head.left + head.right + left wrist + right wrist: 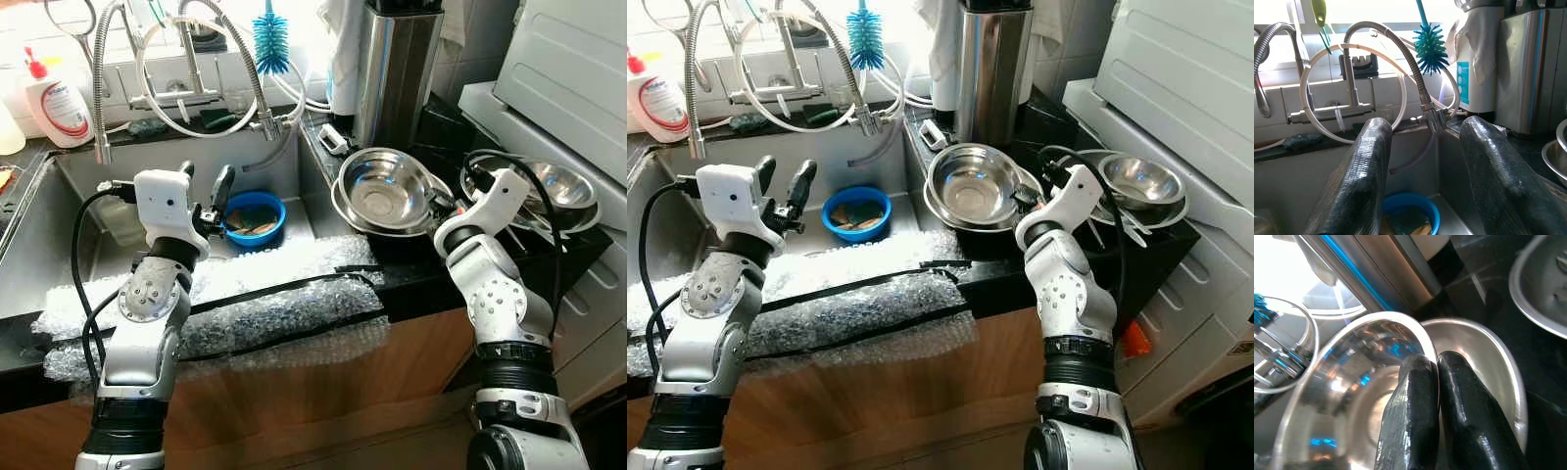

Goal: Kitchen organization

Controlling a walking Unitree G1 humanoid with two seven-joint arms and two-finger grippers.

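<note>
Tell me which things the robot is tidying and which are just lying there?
Being tidied: top steel bowl, pinched at its rim by the right gripper; the bowl under it; left gripper, open over the sink.

Lying about: blue bowl, bottle brush, soap bottle.

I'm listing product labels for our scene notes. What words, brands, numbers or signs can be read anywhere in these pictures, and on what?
No text can be read as words.
White soap bottle by the window: a red and white label, print too blurred to read.
White container beside the tall steel canister: a teal panel with small round icons, print too small to read.
Steel bowls, blue bowl, faucet: no markings visible.
</note>
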